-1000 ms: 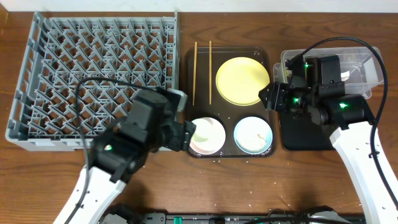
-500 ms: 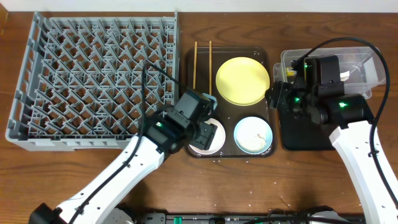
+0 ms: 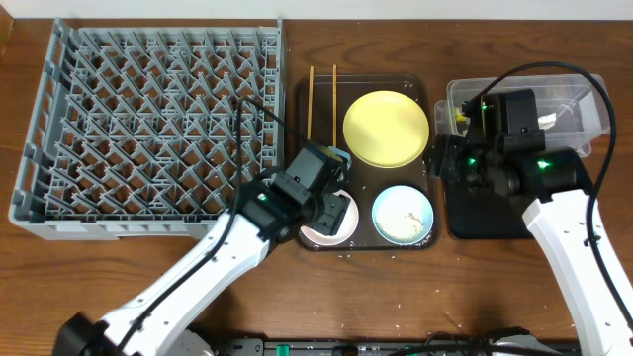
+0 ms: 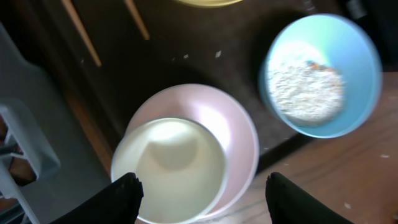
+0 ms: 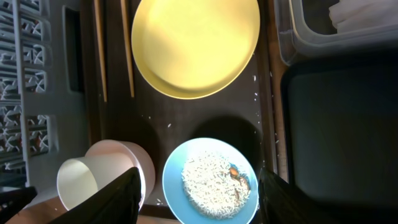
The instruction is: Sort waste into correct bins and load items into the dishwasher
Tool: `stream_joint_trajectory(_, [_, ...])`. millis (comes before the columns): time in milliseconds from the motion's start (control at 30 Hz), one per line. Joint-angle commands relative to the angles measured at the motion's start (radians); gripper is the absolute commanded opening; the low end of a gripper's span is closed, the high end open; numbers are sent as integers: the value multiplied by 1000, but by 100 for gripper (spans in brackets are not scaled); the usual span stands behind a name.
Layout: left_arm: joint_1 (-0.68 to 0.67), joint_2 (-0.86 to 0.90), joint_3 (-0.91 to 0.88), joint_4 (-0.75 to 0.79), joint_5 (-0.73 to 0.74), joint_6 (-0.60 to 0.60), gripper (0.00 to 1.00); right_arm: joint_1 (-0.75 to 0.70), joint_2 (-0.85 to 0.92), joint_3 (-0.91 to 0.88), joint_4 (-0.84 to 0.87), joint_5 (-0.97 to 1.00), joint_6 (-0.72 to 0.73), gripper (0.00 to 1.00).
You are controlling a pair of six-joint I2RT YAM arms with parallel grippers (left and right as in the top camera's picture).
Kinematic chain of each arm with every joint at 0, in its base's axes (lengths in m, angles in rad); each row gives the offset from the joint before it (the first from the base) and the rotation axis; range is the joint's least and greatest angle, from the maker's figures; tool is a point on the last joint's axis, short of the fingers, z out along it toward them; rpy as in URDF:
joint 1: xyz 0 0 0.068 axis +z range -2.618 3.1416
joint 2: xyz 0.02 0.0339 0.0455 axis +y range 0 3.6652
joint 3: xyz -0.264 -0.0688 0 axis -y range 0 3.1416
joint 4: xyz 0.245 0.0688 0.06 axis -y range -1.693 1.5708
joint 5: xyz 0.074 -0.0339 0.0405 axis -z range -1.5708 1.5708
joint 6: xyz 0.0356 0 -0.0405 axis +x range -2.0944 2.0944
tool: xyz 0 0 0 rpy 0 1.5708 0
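- While the left gripper (image 4: 205,200) hung right over the white cup (image 4: 166,169), its jaws stood wide apart and held nothing.
- The cup sat nested in the pink bowl (image 4: 239,134) at the near-left corner of the brown serving tray (image 3: 321,109). In the right wrist view it looked tipped toward the rack side, but I couldn't be sure.
- Key relation: the cup lay straight below the left gripper but nearer one finger (image 4: 118,200) than the other. My read was that it needed a small sideways shift before closing.
- The dish rack (image 3: 148,129) sat on the left part of the worktop, just beside the serving tray's left edge. That made the left arm the nearer one for both cup and rack.
- The right gripper (image 5: 199,202) was also open and empty, over the serving tray's right edge. The blue bowl (image 5: 173,177) of rice (image 5: 211,183) lay below it at the near-right corner.
- The black tray (image 3: 485,213) and clear tub (image 3: 524,104) were at the worktop's right end, so the right arm was nearer those.
- The yellow plate (image 3: 386,129) was at the serving tray's far-right corner.
- The chopsticks (image 3: 311,109) lay along its far-left part, long axis running far to near.
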Motion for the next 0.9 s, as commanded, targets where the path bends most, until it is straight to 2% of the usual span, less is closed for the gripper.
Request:
stream_joint_trajectory(0, [-2,71,13,5,-48,-5,63,10,9,0,7,6,-16,58])
stream_joint_trajectory(167, [-2,137,14,31,-40,-7,54,10,9,0,13,6,-16,59])
stream_joint_trajectory(467, [-2,93,36,13,-28,-11,56,19,14,0,19,-39,-18,58])
stream_joint_trajectory(533, [-2,52,51,-2,-29,-11,64,39,23,0,31,-80,-59,58])
stream_joint_trajectory(600, [-1,-19,71,-17,-29,-10,68,86,41,0,48,-137,-120,58])
stream_joint_trajectory(733, [16,-161,82,-37,-30,-10,79,185,81,0,80,-154,-145,58])
stream_joint_trajectory(867, [74,-295,82,-93,-85,-10,81,279,143,0,127,-154,-151,57])
